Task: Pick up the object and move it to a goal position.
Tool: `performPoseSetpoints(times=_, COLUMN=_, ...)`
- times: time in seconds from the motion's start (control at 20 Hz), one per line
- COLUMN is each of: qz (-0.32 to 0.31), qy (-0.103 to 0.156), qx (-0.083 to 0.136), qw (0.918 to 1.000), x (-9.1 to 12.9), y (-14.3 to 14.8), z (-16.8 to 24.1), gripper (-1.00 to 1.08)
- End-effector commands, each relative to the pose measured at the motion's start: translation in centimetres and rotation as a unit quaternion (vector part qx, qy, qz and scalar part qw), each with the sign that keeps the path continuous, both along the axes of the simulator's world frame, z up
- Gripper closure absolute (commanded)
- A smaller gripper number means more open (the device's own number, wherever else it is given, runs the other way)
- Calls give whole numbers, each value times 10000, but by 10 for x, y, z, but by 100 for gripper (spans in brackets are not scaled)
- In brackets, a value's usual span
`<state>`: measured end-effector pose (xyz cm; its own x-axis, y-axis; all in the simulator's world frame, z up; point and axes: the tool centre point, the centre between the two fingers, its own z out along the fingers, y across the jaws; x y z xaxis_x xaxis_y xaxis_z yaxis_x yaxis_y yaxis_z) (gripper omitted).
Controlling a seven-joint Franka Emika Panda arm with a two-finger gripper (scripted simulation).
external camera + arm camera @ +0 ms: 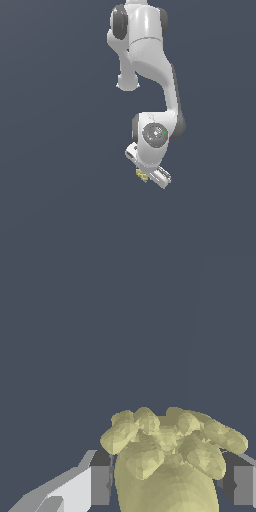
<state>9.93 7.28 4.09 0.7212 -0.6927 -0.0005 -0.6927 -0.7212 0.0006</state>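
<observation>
The white Panda arm (pixel 150 60) is reaching down from the top of the exterior view, its wrist bending toward the lower middle of the picture. At its tip the end effector (pixel 150 175) is gripping the object (pixel 142 175), a small pale yellow lumpy blob that is peeking out on the exterior view's left side of the fingers. In the wrist view the object (pixel 170 456) is filling the space between the two fingers (pixel 100 483), its knobbly lobes spreading over a smoother rounded body, and both dark pads are pressing against its sides. The jaws are standing partly closed, held apart only by the blob. Around it all is plain dark blue-grey background (pixel 50 150); I cannot tell whether the blob is touching any surface.
</observation>
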Motion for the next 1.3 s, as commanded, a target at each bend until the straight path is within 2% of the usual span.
performPoseSetpoints(times=0.0, qz=0, qy=-4, qx=0, qw=10000, x=0, y=0, z=1, gripper=108)
performPoseSetpoints(times=0.75, qz=0, qy=-4, qx=0, qw=10000, x=-3, y=2, z=5, gripper=108)
performPoseSetpoints(times=1.25, qz=3, qy=-3, qx=1, qw=10000, x=-29, y=17, z=32, gripper=108)
